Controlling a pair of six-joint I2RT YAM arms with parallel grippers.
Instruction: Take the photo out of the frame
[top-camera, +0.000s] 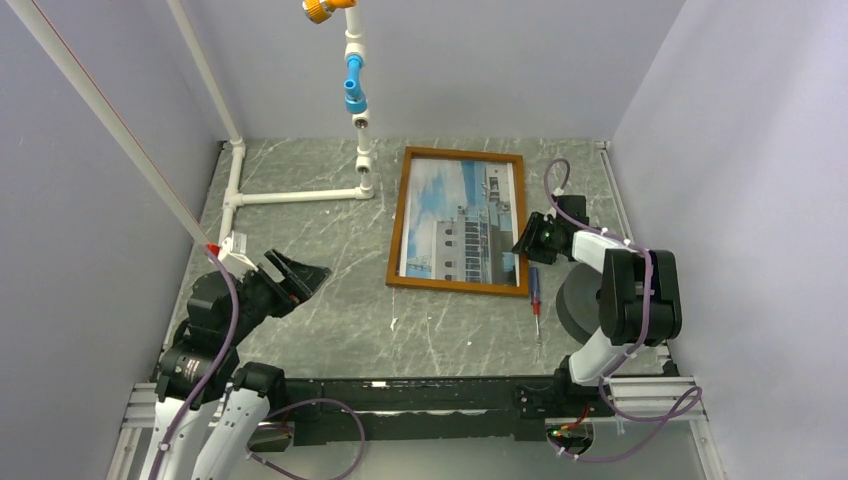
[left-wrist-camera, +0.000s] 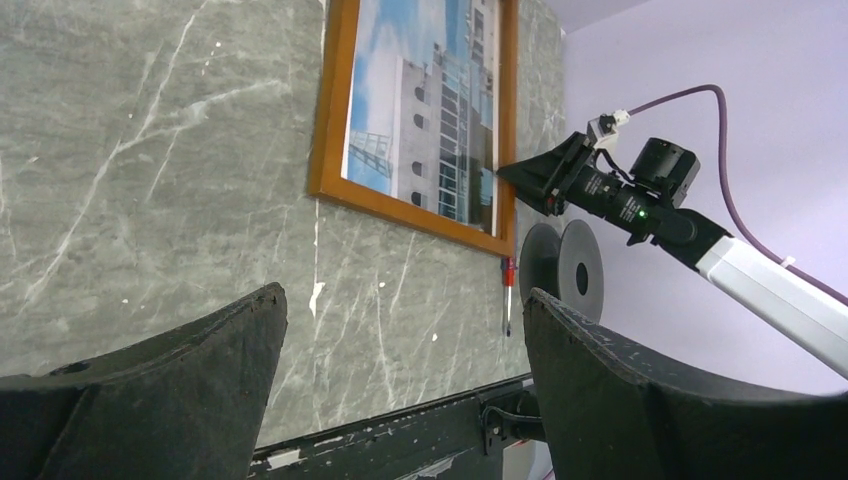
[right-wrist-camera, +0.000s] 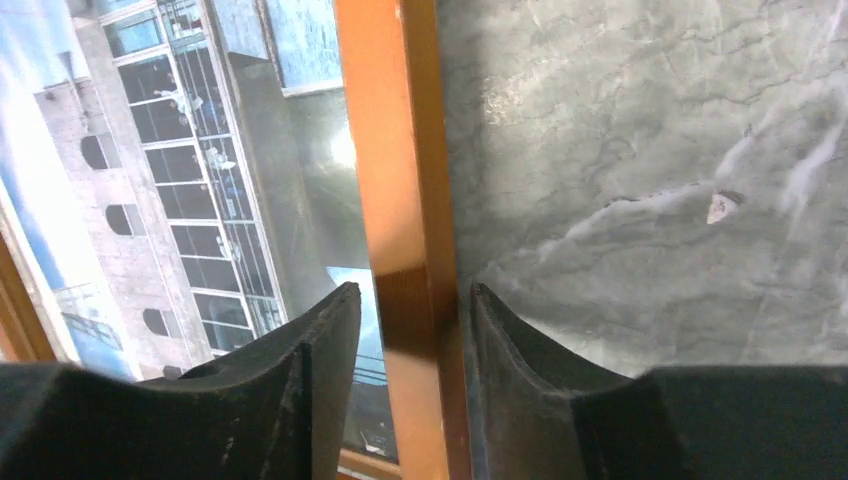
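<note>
The frame (top-camera: 398, 222) is thin reddish-brown wood and lies flat on the marble table, right of centre. The photo (top-camera: 455, 215) of a white building against blue sky sits inside it. My right gripper (top-camera: 524, 243) is at the frame's right rail near its lower corner. In the right wrist view its jaws (right-wrist-camera: 415, 290) straddle that rail (right-wrist-camera: 395, 170): the right finger touches it, and the left finger stands over the photo (right-wrist-camera: 180, 170) with a small gap. My left gripper (top-camera: 305, 275) is open and empty, raised at the left, well away from the frame (left-wrist-camera: 330, 120).
A blue-and-red-handled screwdriver (top-camera: 534, 290) lies just right of the frame's lower corner. A grey disc (top-camera: 578, 300) stands beside the right arm. A white pipe structure (top-camera: 300, 196) with blue and orange fittings stands at the back left. Walls close in three sides.
</note>
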